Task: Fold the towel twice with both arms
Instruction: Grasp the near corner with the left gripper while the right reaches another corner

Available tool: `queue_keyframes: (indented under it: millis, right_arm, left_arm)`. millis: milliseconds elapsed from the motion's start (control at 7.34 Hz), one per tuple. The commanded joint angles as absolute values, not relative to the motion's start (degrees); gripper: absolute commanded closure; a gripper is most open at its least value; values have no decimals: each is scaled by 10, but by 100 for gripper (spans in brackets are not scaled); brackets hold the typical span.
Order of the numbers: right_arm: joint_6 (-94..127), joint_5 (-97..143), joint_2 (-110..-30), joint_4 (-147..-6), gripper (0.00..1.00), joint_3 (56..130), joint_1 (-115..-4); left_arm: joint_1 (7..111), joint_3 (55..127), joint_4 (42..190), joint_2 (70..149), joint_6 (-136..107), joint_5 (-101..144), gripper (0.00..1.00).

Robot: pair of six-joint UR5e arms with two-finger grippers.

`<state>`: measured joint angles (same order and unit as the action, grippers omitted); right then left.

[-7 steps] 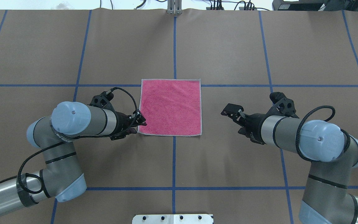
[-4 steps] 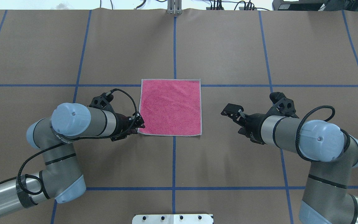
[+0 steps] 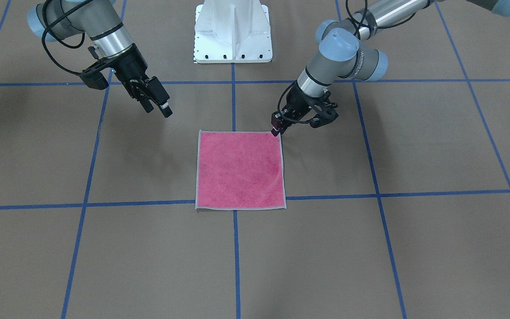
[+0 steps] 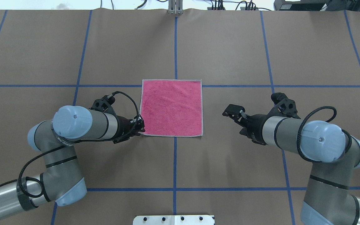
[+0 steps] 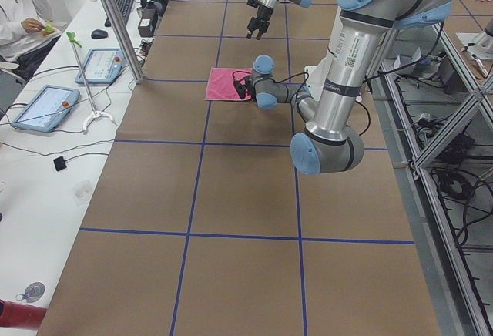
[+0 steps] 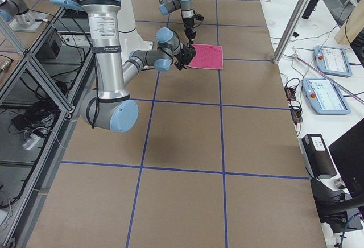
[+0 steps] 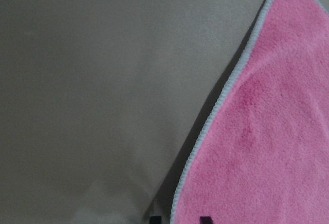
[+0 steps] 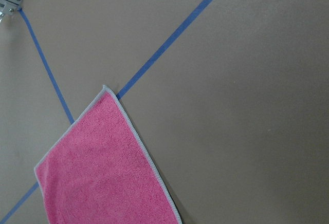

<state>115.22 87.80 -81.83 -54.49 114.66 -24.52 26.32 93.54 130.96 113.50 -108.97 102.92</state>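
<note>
While right tool (image 3: 158,110) hangs open, left tool (image 3: 276,130), parted, straddles towel (image 3: 239,168) corner; white base (image 3: 233,31) behind.

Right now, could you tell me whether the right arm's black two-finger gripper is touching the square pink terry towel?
Apart: overhead view shows bare table between right gripper and towel.

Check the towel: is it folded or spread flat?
Spread flat, not yet folded. The towel shows as one full pink square with its stitched border visible along all four sides, and no grey underside is turned up.
</note>
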Motion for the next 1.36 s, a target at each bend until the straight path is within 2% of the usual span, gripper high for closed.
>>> queue_keyframes:
  millis: [0,136,409,953,1089,1226]
  right_arm:
    - [1152,878,-818,-545,0,1145,-245]
    - [1152,877,-818,-545,0,1142,-244]
    - [1152,867,-797,-553,1,1119,-234]
    - [1160,833,-692,-612,2,1036,-213]
    - [1169,831,-672,-616,5,1014,-209]
    - [1179,831,-659,-616,15,995,-207]
  left_arm:
    - [263,935,1310,1135,-1089,1029,93]
    - [263,936,1310,1135,-1088,1029,100]
    - [263,936,1310,1135,-1087,1029,100]
    - [263,936,1310,1136,-1086,1029,100]
    - [263,935,1310,1136,-1087,1029,100]
    - [263,935,1310,1136,-1086,1029,100]
